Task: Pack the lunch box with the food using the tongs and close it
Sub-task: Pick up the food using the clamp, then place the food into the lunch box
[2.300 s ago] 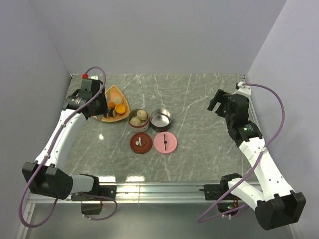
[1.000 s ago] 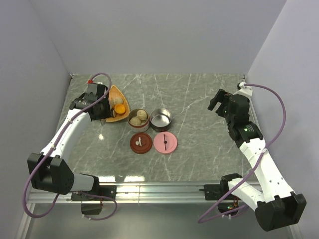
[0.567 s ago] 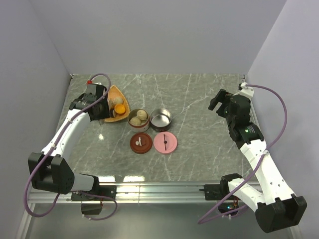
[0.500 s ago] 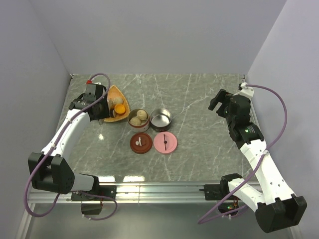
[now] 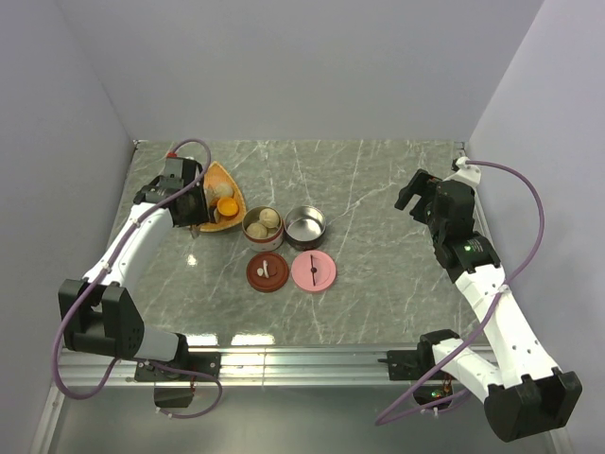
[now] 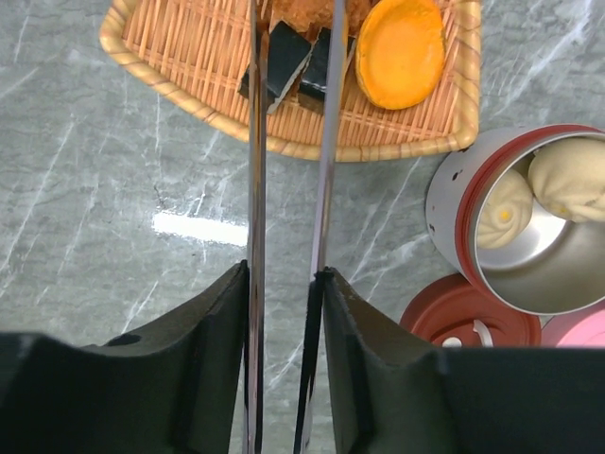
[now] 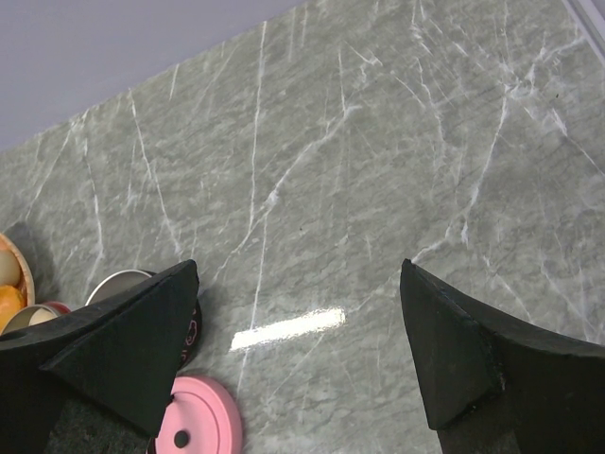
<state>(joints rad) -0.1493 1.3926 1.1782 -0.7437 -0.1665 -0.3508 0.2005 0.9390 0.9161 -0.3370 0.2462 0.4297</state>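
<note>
My left gripper (image 6: 284,274) is shut on the tongs (image 6: 255,189), whose two thin arms reach up onto the wicker plate (image 6: 189,57). The tong tips flank a dark roll (image 6: 282,71); a second dark roll (image 6: 326,66) and an orange chunk (image 6: 402,52) lie beside it. The red-rimmed tin (image 6: 454,203) of the lunch box holds two beige dumplings (image 6: 567,175). In the top view the left gripper (image 5: 189,213) hovers at the plate's near-left edge. My right gripper (image 7: 298,284) is open over bare table at the right.
An empty dark tin (image 5: 305,225) stands right of the red-rimmed tin (image 5: 263,224). A brown-red lid (image 5: 267,272) and a pink lid (image 5: 314,271) lie flat in front of them. Walls close in the table on the left, back and right.
The left arm has shifted its elbow and lower links, while its gripper stays at the plate with the tongs squeezed slightly narrower. The right arm has not moved.
</note>
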